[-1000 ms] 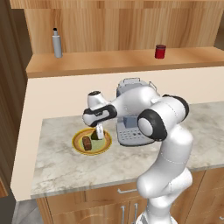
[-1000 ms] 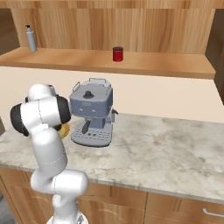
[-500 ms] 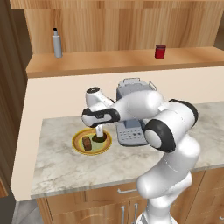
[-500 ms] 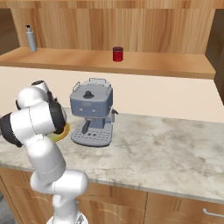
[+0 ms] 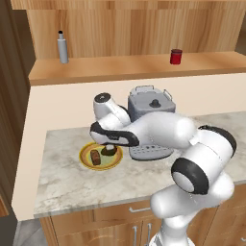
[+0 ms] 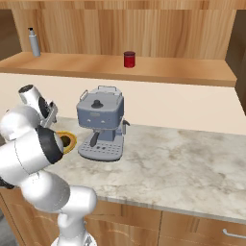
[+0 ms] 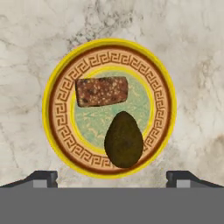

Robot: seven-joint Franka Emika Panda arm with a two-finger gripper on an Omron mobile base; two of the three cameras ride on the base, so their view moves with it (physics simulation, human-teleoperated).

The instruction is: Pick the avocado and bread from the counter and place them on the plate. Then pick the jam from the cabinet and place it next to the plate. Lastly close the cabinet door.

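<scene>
Here the white arm rises from the lower right of the left base view, bends at a dark elbow and reaches left across the espresso machine, its wrist turned straight down over the plate at left centre of the frame. The gripper hangs just above the plate, released, its jaws spread wide with nothing between them; in the hand view the two dark fingertips stand far apart at the bottom corners. In that view the plate sits mid-frame on the marbled counter, with the bread in its upper left part and the avocado below and to the right, just beside the bread, overlapping the patterned rim. On the wooden shelf along the top of the left base view stand a grey bottle at the left and a red jar at the right, well apart.
</scene>
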